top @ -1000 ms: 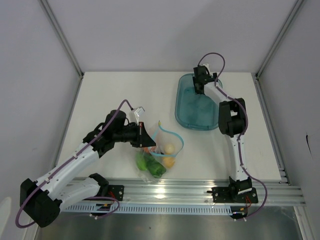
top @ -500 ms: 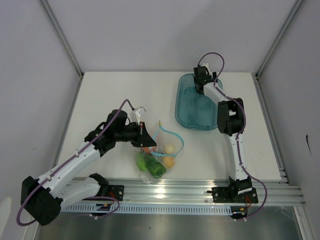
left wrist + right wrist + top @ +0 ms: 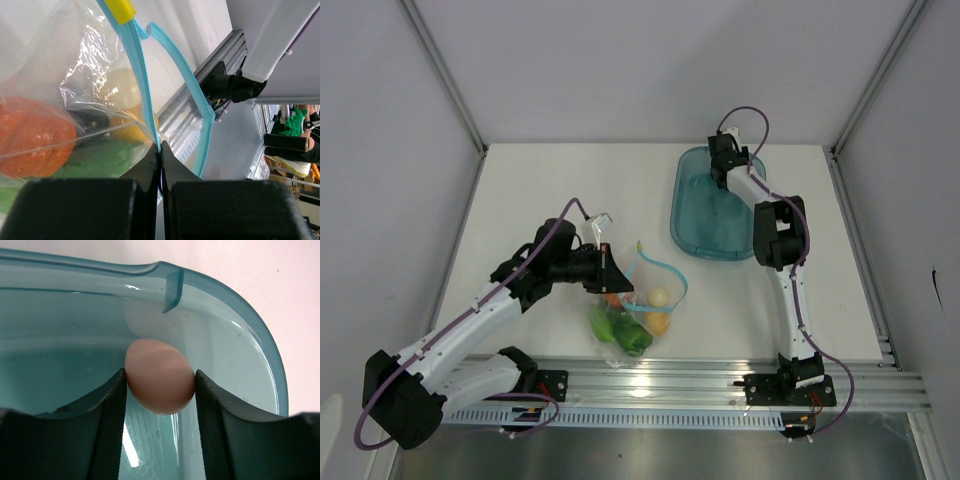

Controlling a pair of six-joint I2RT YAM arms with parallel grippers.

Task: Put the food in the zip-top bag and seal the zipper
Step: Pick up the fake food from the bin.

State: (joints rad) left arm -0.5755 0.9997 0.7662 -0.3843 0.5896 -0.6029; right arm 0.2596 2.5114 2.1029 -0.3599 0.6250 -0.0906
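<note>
The clear zip-top bag [image 3: 638, 305] lies near the front edge, mouth open, with its light-blue zipper [image 3: 145, 95] arching up and a yellow slider [image 3: 120, 9] at one end. Inside it are an orange-red tomato [image 3: 35, 142], green pieces [image 3: 95, 157], a yellow lemon [image 3: 131, 129], a pale piece [image 3: 119, 87] and a dark eggplant [image 3: 91, 119]. My left gripper [image 3: 160, 150] is shut on the zipper strip at the bag's mouth, also seen in the top view [image 3: 617, 284]. My right gripper [image 3: 160, 379] is inside the teal tray [image 3: 700, 235], both fingers touching a pale egg [image 3: 160, 375].
The teal translucent tray's curved wall [image 3: 250, 335] rises close behind and to the right of the egg. The aluminium rail [image 3: 720, 375] runs along the table's front edge just below the bag. Grey walls enclose the table on three sides.
</note>
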